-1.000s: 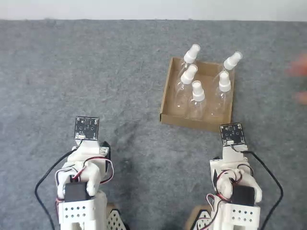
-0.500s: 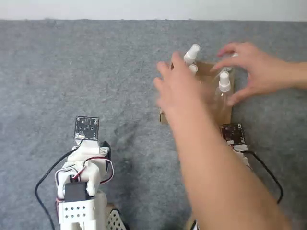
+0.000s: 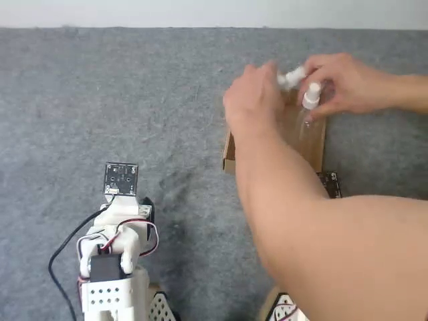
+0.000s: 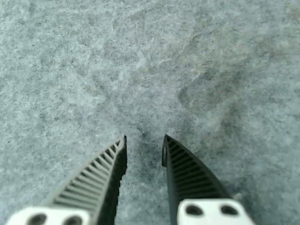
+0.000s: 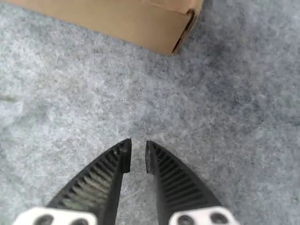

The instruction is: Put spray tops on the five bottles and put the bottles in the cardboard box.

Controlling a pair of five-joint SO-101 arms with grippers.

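The cardboard box (image 3: 229, 152) stands on the grey carpet at the back right, its near corner (image 5: 140, 23) just ahead of my right gripper (image 5: 138, 145). A person's two hands (image 3: 257, 100) are over the box and hold clear bottles with white spray tops (image 3: 311, 97); the other bottles are hidden under them. My right gripper rests low over the carpet, its fingers almost together and holding nothing. My left gripper (image 4: 144, 140) sits over bare carpet at the front left, narrowly open and holding nothing.
The person's forearm (image 3: 301, 221) lies across the front right and covers most of the right arm; its wrist camera board (image 3: 329, 184) peeks out. The left arm (image 3: 117, 234) stands at the front left. A pale wall edge runs along the back.
The person's hands came in from the right and closed over the box, taking hold of bottles. The forearm now hides the right arm. Neither arm has moved.
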